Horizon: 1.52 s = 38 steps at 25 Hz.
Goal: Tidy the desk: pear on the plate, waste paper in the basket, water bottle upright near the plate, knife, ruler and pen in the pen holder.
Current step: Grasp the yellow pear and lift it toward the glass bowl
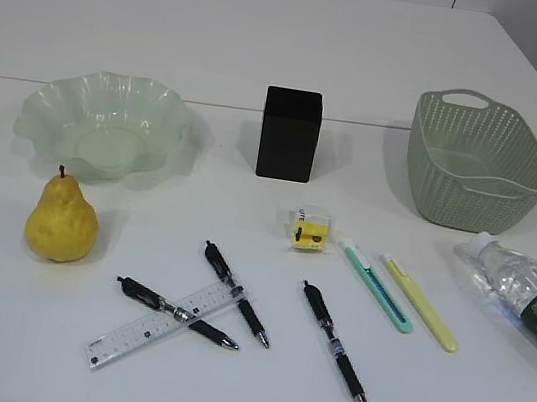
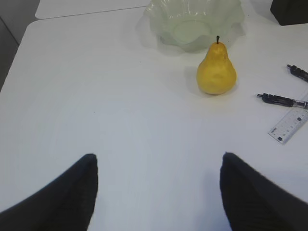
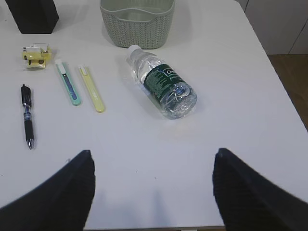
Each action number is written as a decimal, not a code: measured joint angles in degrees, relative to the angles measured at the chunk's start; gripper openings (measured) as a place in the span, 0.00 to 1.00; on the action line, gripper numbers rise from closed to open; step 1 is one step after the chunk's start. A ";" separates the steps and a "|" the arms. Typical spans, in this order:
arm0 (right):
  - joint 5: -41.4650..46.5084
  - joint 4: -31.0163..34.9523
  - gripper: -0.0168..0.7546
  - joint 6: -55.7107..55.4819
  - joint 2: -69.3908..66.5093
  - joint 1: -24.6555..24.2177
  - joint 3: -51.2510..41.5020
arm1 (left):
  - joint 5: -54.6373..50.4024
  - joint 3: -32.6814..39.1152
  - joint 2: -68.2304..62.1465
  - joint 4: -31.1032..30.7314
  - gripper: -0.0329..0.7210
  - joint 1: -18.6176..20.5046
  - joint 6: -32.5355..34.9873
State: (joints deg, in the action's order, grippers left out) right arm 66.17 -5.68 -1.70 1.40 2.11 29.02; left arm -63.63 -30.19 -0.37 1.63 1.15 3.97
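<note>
While both my pincers, left (image 2: 156, 192) and right (image 3: 153, 190), hang open and empty over the counter (image 1: 272, 40), nothing is tidied: pear (image 1: 62, 220) beside the plate (image 1: 103, 124), wrapper (image 1: 309, 229), ruler (image 1: 164, 325) and pens loose, bottle (image 1: 527, 297) lying by the basket (image 1: 477, 161), holder (image 1: 290, 133) unfilled.

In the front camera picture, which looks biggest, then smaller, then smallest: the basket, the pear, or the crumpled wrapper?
1. basket, biggest
2. pear
3. crumpled wrapper, smallest
The basket sits farther back, yet it still looks the largest.
</note>
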 joint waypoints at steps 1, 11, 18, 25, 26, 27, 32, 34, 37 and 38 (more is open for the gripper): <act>0.00 0.00 0.75 0.00 0.00 0.00 0.00 | 0.00 0.00 0.00 0.00 0.79 0.00 0.00; 0.00 0.00 0.75 0.00 0.00 0.00 0.00 | 0.00 0.00 0.00 0.00 0.79 0.00 0.00; 0.00 0.00 0.75 0.00 0.00 0.00 0.00 | 0.00 0.00 0.00 0.00 0.77 0.00 0.00; 0.00 0.00 0.75 0.00 0.00 0.00 0.00 | 0.00 0.00 0.00 0.00 0.77 0.00 0.00; 0.00 0.00 0.75 0.00 0.00 0.00 0.00 | 0.00 0.00 0.00 0.00 0.77 0.00 0.00; 0.00 0.00 0.75 0.00 0.00 0.00 0.00 | 0.00 0.00 0.00 0.00 0.77 0.00 0.00; 0.00 0.00 0.75 0.00 0.00 0.00 0.00 | 0.00 0.00 0.00 0.00 0.76 0.00 0.00; 0.00 0.00 0.75 0.00 0.00 0.00 0.00 | 0.00 0.00 0.00 0.00 0.76 0.00 0.00; 0.00 0.00 0.75 0.00 0.00 0.00 0.00 | 0.00 0.00 0.00 0.11 0.73 0.00 0.00; -0.15 0.00 0.75 0.00 0.00 0.00 0.00 | 0.00 0.00 0.00 0.19 0.73 0.00 0.00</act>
State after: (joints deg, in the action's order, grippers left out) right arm 66.02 -5.68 -1.70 1.40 2.11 29.02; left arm -63.63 -30.19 -0.37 1.82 1.15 3.97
